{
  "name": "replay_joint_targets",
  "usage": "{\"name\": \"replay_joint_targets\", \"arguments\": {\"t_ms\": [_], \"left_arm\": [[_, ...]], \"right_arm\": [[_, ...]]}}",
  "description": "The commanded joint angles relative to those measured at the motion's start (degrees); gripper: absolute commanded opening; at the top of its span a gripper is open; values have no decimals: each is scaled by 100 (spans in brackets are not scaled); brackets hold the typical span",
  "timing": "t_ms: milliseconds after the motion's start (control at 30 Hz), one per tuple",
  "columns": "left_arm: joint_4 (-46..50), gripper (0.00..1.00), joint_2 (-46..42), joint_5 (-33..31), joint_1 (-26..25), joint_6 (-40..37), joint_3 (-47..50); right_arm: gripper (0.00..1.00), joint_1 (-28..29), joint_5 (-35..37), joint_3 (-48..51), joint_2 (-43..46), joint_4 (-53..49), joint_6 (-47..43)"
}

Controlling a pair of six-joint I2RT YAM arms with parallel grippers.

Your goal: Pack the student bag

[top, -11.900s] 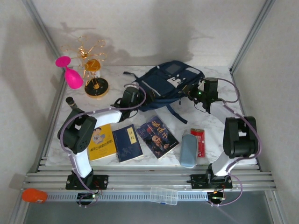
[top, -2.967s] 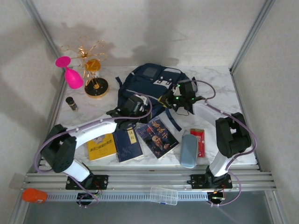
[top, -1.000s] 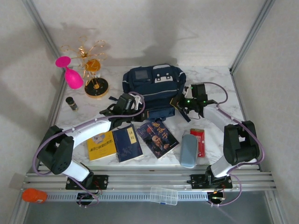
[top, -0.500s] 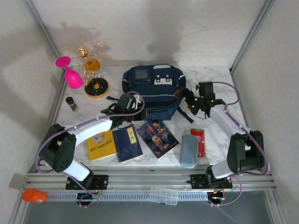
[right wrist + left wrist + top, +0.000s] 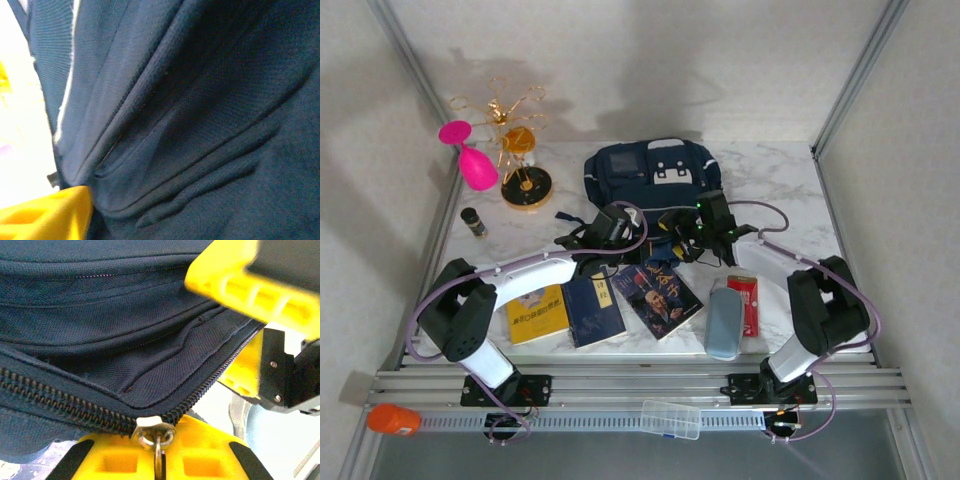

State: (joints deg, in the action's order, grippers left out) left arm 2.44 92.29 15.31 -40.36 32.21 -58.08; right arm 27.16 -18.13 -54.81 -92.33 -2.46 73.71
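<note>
The bag lay just beyond both pincers and touched them. Its long axis ran crosswise, from the left pincer's side to the right's. Its zip edge pointed back at the pincers, and the face with the grey square and white patch was turned up and away from them. The left pincer was closed on the zip pull at the bag's near edge. Just to its right, the right pincer had its jaws apart with the zip edge running between them. Under both pincers lay a white marbled desk, with books just short of them. White walls and aluminium posts closed the space beyond the bag.
</note>
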Motion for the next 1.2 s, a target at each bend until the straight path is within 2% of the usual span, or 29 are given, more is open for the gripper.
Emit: {"name": "replay_joint_targets", "arguments": {"t_ms": [0,100,200,367,700,800,933,1067,1167], "left_arm": [[-281,0,-137,90,-139,-66,-311],[-7,0,-248,-28,-114,-275,-326],[389,0,-315,-26,28,-547,-366],[1227,0,-487,180,650,-1050,-476],[1511,0,-293,381,1945,-1661,-373],[1600,0,-101,523,2134,-1765,-482],[1347,0,140,384,2266,-1826,-577],[1330,0,456,141,2521,-1893,-799],[1242,0,690,-67,2647,-1893,-988]], "right_arm": [[54,-38,552,-493,-166,121,-490],[21,-268,617,-502,-125,-71,-873],[1,-580,583,-337,84,-102,-1209],[0,-934,745,-404,384,-728,-1881],[0,-1327,730,-377,875,-1040,-2344],[0,-1392,828,-579,865,-1308,-2619],[0,-1393,697,-670,901,-1342,-2793],[0,-1436,891,-969,913,-1730,-3220],[0,-1441,586,-1001,869,-1659,-3371]]}}
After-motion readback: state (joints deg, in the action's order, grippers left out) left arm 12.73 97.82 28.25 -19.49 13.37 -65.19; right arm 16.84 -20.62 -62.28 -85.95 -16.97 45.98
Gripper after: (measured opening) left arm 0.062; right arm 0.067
